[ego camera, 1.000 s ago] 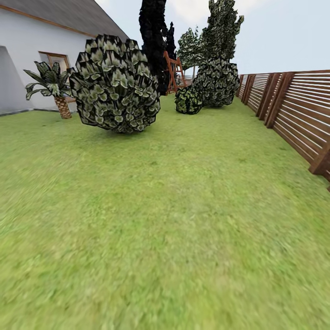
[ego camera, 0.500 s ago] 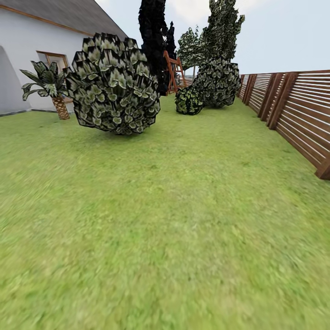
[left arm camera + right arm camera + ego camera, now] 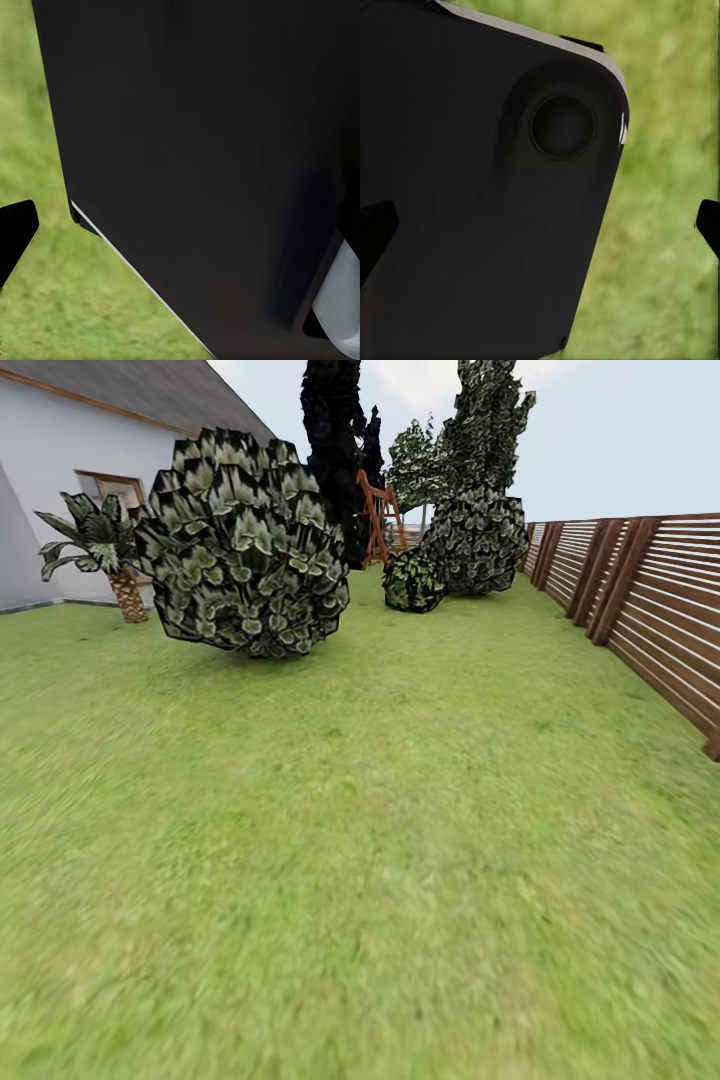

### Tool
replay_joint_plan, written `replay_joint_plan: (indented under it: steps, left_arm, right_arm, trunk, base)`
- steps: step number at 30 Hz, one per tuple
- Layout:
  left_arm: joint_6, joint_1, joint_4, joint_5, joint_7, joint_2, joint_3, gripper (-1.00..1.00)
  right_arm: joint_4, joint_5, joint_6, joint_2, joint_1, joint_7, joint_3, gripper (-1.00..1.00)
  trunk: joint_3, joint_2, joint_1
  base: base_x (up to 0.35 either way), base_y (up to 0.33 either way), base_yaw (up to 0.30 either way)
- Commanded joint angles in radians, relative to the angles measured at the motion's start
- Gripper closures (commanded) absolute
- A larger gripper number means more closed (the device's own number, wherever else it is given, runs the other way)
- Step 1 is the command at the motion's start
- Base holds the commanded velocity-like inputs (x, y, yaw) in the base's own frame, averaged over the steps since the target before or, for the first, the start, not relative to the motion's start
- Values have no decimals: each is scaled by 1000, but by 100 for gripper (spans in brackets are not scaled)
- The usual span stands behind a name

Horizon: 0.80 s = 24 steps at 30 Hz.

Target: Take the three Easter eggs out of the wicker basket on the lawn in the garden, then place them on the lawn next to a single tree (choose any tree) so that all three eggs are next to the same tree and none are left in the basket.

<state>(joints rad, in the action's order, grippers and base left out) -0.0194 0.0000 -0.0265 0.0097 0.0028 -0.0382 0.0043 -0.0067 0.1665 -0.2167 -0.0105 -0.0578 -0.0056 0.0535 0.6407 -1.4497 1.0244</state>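
Just lawn (image 3: 380,860) stretching up to a big round bush (image 3: 245,545), fence (image 3: 650,610) right of it. Can't tell either claw's state.

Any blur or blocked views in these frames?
Head view: lawn smeared and soft up close, big bush and fence sharper. Left wrist view: dark robot body blocks most of it, grass blurred. Right wrist view: same, dark casing, grass out of focus.
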Motion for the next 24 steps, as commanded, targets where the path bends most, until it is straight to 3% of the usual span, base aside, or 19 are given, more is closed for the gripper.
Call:
replay_joint_plan:
  steps: [1,24]
  left_arm:
    - [-2,0,-1,1,0,0,0,-100]
    - [-2,0,-1,1,0,0,0,-100]
  right_arm:
    - [1,3,-3,0,0,-1,5,-100]
    - [7,5,0,12,0,8,5,-100]
  trunk:
    - [1,0,1]
    - [1,0,1]
  base:
    - [341,0,0]
    - [341,0,0]
